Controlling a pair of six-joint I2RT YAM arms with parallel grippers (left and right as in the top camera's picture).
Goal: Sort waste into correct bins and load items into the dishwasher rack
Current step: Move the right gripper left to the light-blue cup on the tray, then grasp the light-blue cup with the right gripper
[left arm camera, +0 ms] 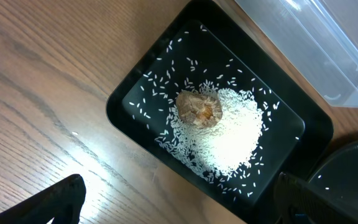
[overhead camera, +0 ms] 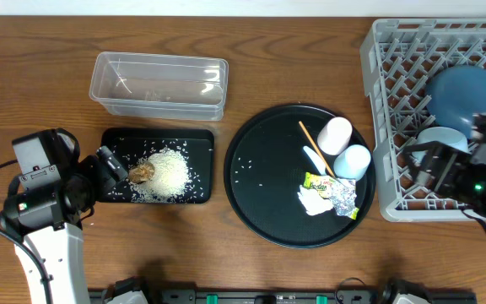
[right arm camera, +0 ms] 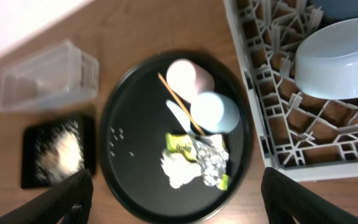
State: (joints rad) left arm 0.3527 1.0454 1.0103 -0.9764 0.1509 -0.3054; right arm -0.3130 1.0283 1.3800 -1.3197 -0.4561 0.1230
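- The left hand (overhead camera: 115,169) hovers over the left end of the black rectangular tray (overhead camera: 199,143). Its fingers (left arm camera: 55,202) are spread wide with nothing between them.
- A heap of rice (overhead camera: 169,176) fills the middle of that tray, with loose grains scattered round it. The brown lump (left arm camera: 199,108) sits on the left edge of the heap.
- The clear tub (overhead camera: 159,84) stands on the table (overhead camera: 40,76) just behind the rectangular tray.
- The round black tray (overhead camera: 268,190) lies between the rectangular tray and the rack (overhead camera: 376,118). A few grains of rice dot its left half.
- On the right half of the round tray the white cup (overhead camera: 335,135) and the light-blue cup (overhead camera: 353,160) lie side by side, touching.
- The wooden stick (overhead camera: 310,139) runs slantwise just left of the cups, and the white spoon (overhead camera: 314,158) lies against it.
- Nearer the front of that tray the wrapper (overhead camera: 319,181), the foil (overhead camera: 343,199) and the tissue (overhead camera: 312,203) lie bunched together.
- The dark-blue plate (overhead camera: 467,93) is in the rack, and the pale-blue bowl (right arm camera: 340,59) is just in front of it, also in the rack.
- The right hand (overhead camera: 429,167) hangs over the front of the rack, beside the bowl. It is open wide and holds nothing.
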